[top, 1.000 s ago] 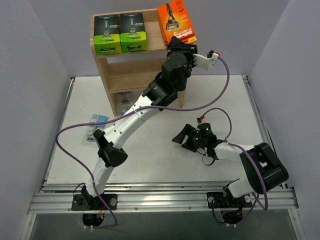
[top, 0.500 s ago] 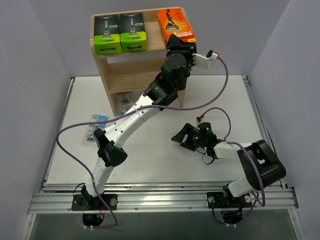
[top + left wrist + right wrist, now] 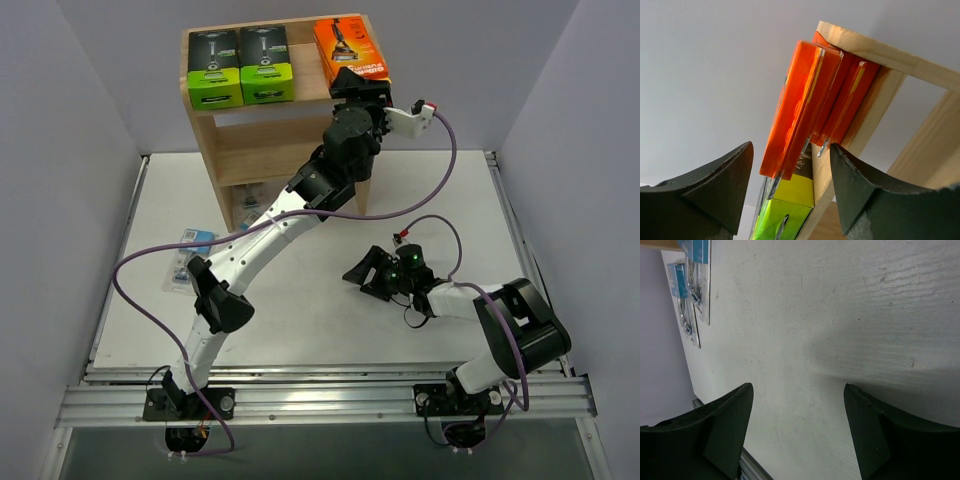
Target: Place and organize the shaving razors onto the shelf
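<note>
- While the left arm reaches up to the shelf [image 3: 262,135], the top external view shows its top tier holding all the boxed razors. Two black-and-lime-green boxes [image 3: 240,66] lie flat side by side at the left and middle, and the orange boxes [image 3: 345,42] are stacked at the right end.
- Each box has its long axis running front to back across the tier, and the green pair's lime ends face the near edge.
- From above, the left tool [image 3: 358,82] sits at the near edge of the orange stack, and the right tool [image 3: 366,272] lies low over the desk [image 3: 320,320], well apart from the shelf.
- Blister packs [image 3: 187,260] with blue cards lie on the desk to the left of the shelf. Another shows at the shelf's foot, but I cannot tell whether it is on the bottom tier or the desk.
- Left wrist: three orange boxes [image 3: 800,105] sit face to face on the wooden top, with a lime-green box [image 3: 785,212] beside them. The left tool [image 3: 790,150] is released, with a gap between each of its fingers [image 3: 715,190] and the stack.
- Right wrist: the right tool [image 3: 797,390] is spread wide over bare desk [image 3: 840,315] with nothing between its fingers [image 3: 715,430]. The blister packs [image 3: 696,275] lie far off by the shelf's foot.
</note>
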You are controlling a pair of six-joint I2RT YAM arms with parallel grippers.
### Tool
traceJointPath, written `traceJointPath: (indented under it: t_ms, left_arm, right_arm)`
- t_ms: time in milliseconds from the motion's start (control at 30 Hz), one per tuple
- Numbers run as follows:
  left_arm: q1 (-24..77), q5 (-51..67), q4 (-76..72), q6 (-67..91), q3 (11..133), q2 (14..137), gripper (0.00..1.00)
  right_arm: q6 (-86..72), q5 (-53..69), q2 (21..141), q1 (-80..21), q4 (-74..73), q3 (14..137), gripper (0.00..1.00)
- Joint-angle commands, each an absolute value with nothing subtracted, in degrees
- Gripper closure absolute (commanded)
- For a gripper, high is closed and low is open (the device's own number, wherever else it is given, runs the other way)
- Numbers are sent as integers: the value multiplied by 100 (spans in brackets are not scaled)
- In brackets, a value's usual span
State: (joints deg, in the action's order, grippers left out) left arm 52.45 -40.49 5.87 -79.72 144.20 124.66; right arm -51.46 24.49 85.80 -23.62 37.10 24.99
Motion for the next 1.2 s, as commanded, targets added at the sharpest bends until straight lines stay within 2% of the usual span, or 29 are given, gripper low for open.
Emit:
traceJointPath:
  t_ms: [0, 433, 467, 567, 700, 1167]
  left_arm:
    - [5291, -3850, 993, -7348, 14766, 12006, 29]
    - [5353, -3393, 1704, -6689, 14915, 11804, 18]
    - [5353, -3366, 1740, -6662, 14941, 11795, 12]
    - [5353, -3287, 1828, -6566, 14950, 11734, 3]
    - [5353, -3155, 2012, -6399, 14968, 11646, 6]
    - [5335, -2514, 2619, -5713, 14950, 11250, 6]
  right_arm:
    - [-5124, 2329, 8640, -2320, 3401, 2531, 31]
    - [-5168, 2320, 8684, -2320, 3463, 2496, 31]
    - [-5168, 2320, 8684, -2320, 3472, 2496, 31]
    - [-5194, 2312, 8675, -2320, 3489, 2487, 31]
    - [-5212, 2312, 8684, -2320, 3516, 2470, 30]
    - [-5274, 2303, 8596, -2320, 3516, 2452, 30]
